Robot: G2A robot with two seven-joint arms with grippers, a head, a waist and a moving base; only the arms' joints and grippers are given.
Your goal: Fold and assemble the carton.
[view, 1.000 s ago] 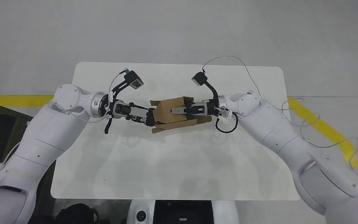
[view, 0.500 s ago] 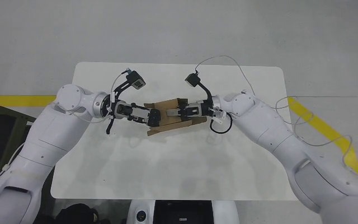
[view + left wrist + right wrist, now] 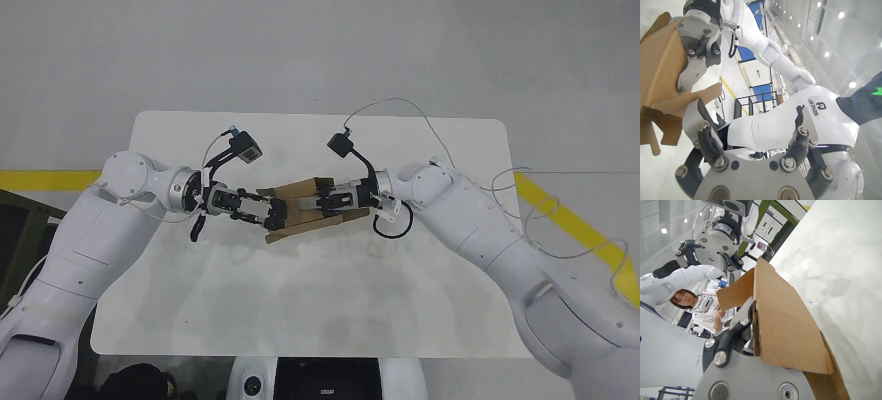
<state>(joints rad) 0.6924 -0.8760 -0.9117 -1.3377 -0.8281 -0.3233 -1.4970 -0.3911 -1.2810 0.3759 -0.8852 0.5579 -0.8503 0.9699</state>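
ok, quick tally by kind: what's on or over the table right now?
Brown cardboard carton: 1
Robot grippers: 2 (left gripper, right gripper)
White rectangular table: 1
Total: 4

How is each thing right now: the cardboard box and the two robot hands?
carton: half-folded, flaps hanging loose, not a closed box yet.
right gripper: jaws shut on one carton wall.
left gripper: jaws wide open, right beside a carton flap.
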